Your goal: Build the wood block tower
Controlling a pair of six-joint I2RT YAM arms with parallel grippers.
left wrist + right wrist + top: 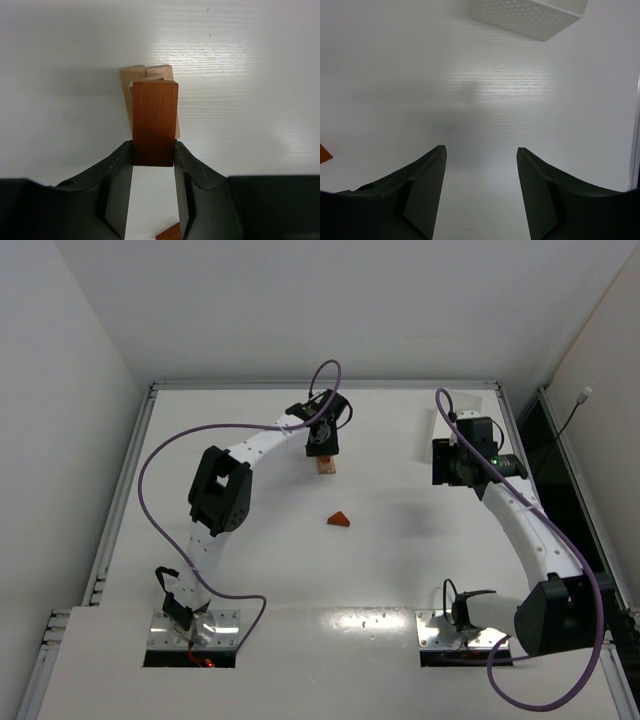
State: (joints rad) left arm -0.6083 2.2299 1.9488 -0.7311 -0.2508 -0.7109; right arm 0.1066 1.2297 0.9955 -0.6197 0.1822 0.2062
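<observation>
Clenching the left gripper (153, 156) on the near end of a reddish-brown block (155, 120), pressing one dark finger (117, 172) against each long side of it. Holding that block flat over the tan blocks (134, 82) of the wood block tower (326, 467), probably resting on them, though the left wrist view is not showing the contact plainly. Covering most of the tan pieces, leaving only their far ends and a strip down the left side peeking out. Stretching the left arm out to the far middle of the table (400, 570), placing the tower just under the gripper's tip in the top view. Leaving a triangular wedge (339, 520) lying alone nearer the arm bases, roughly at the table's centre and well apart from the tower. Hanging the right gripper (481, 165) released over the far right part of the table, jaws standing apart, framing nothing but bare white surface. Facing a white tray (530, 15) with a perforated wall, showing at the top edge of the right wrist view, well beyond the fingertips. Trailing purple cables (160, 455) in loops along both arms.
</observation>
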